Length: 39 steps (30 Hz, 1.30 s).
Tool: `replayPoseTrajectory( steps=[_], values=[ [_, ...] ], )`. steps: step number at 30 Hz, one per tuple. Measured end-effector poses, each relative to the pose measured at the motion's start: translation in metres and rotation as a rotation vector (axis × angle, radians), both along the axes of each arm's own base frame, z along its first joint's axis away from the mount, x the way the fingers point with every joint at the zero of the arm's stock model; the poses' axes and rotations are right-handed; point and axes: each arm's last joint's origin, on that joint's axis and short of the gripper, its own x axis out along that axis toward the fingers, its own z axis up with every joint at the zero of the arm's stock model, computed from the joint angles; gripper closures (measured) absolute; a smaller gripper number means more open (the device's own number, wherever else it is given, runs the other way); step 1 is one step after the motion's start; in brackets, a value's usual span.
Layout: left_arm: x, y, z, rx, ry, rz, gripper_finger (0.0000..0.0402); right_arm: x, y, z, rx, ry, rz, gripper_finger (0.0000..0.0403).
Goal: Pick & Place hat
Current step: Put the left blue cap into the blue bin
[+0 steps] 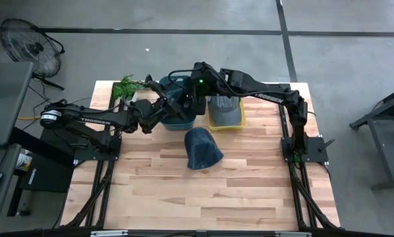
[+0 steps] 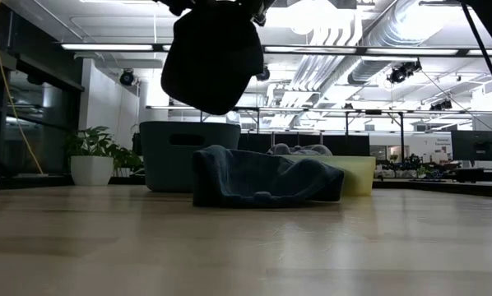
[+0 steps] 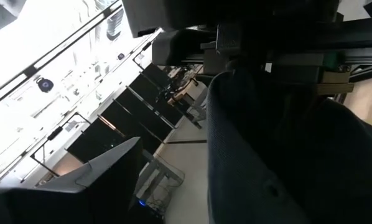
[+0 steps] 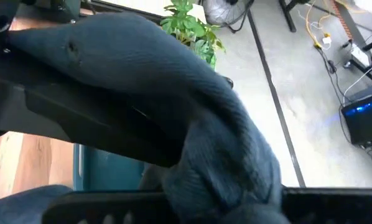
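A dark blue hat (image 2: pixel 212 57) hangs in the air above the dark teal bin (image 2: pixel 188 156), where my two arms meet. It fills the left wrist view (image 3: pixel 285 155) and the right wrist view (image 4: pixel 173 81). My left gripper (image 1: pixel 164 105) is closing on it and my right gripper (image 1: pixel 186 99) is shut on it. A second dark blue hat (image 1: pixel 202 148) lies flat on the table in front of the bins and also shows in the low view (image 2: pixel 262 177). A grey hat (image 1: pixel 226 108) lies in the yellow bin (image 1: pixel 240 124). My left gripper is closing on the hanging hat's cloth (image 3: pixel 236 124) from the table's left side. The cloth itself hides the fingers, so the part cannot be told. The hat is lifted clear. My right gripper holds a bunched fold of the hat (image 4: pixel 223 174) from the table's right side. The hat is clear of the bin and sags below the hold.
A potted plant (image 1: pixel 126 85) stands at the far left of the table, beside the teal bin (image 1: pixel 184 120). The near half of the wooden table (image 1: pixel 203 197) is bare. A floor fan (image 1: pixel 29 43) stands beyond the table's far left corner.
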Motion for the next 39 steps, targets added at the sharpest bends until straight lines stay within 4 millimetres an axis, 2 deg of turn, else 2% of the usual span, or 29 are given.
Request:
replayPoseTrajectory(
  steps=[3, 6, 10, 15, 16, 23, 27, 34, 39],
  values=[
    [0.000, 0.000, 0.000, -0.013, -0.010, 0.014, 0.0101, 0.001, 0.001, 0.000, -0.007, -0.005, 0.002, 0.0403],
    [0.000, 0.000, -0.001, -0.022, -0.017, 0.018, 0.0146, 0.001, 0.001, 0.001, -0.008, -0.013, 0.003, 0.0403],
    [0.000, 0.000, -0.001, -0.022, -0.013, 0.019, 0.0235, 0.002, 0.002, 0.001, -0.002, -0.018, 0.013, 0.0403],
    [0.000, 0.000, -0.002, -0.022, -0.004, 0.021, 0.0371, 0.002, 0.002, 0.001, -0.005, -0.018, 0.009, 0.0403],
    [0.000, 0.000, -0.003, -0.025, -0.006, 0.021, 0.0385, 0.002, 0.002, 0.001, -0.005, -0.017, 0.009, 0.0403],
    [0.000, 0.001, -0.003, -0.038, -0.014, 0.046, 0.0396, 0.001, 0.001, 0.001, -0.008, -0.012, 0.002, 0.0401],
    [-0.001, 0.002, -0.004, -0.041, -0.009, 0.075, 0.0398, 0.001, 0.001, 0.002, -0.021, -0.018, -0.027, 0.0381],
    [-0.002, 0.003, -0.006, -0.046, 0.016, 0.124, 0.0400, -0.003, 0.002, 0.007, -0.019, -0.027, -0.051, 0.0287],
    [-0.002, 0.004, -0.006, -0.048, 0.011, 0.136, 0.0400, -0.013, 0.000, 0.014, -0.075, -0.020, -0.176, 0.0222]
  ],
)
